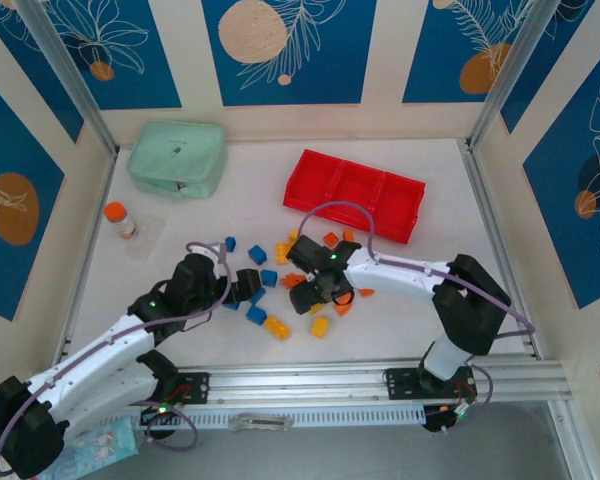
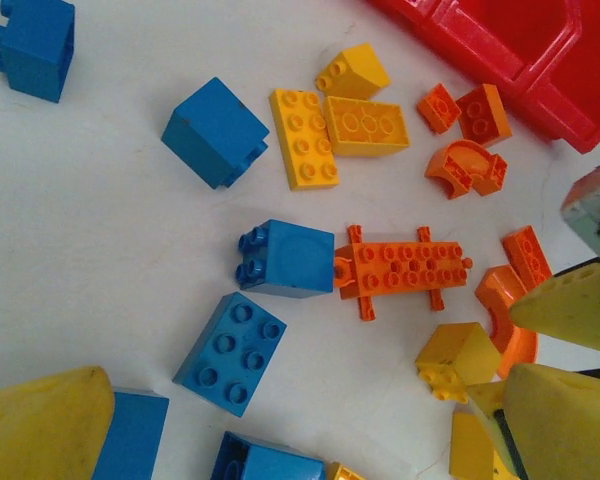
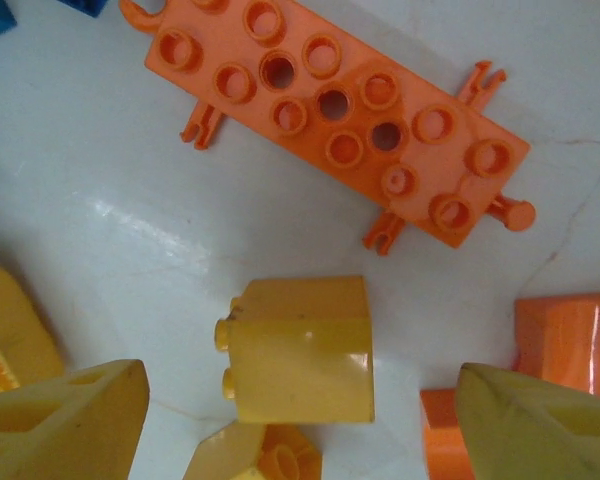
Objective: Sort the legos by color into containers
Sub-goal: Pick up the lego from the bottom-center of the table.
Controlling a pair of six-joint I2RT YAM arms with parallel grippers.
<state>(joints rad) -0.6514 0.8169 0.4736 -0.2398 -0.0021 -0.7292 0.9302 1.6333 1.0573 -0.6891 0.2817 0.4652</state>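
Observation:
Yellow, orange and blue legos point(image 1: 280, 280) lie scattered on the white table in front of the red three-compartment container point(image 1: 352, 166). My right gripper point(image 3: 300, 390) is open, straddling a yellow brick point(image 3: 300, 350) that lies on its side; a gap shows on each side of it. A long orange studded plate point(image 3: 330, 110) lies just beyond. My left gripper point(image 2: 310, 440) hangs open well above blue bricks point(image 2: 230, 350), one finger point(image 2: 40, 425) partly hiding another blue brick point(image 2: 130, 435). In the top view only the right gripper is down in the pile.
A mint-green zip case point(image 1: 178, 158) sits at the back left and an orange-capped bottle point(image 1: 120, 220) at the left. The red tray's corner point(image 2: 500, 50) lies close beyond the bricks. The two arms work close together.

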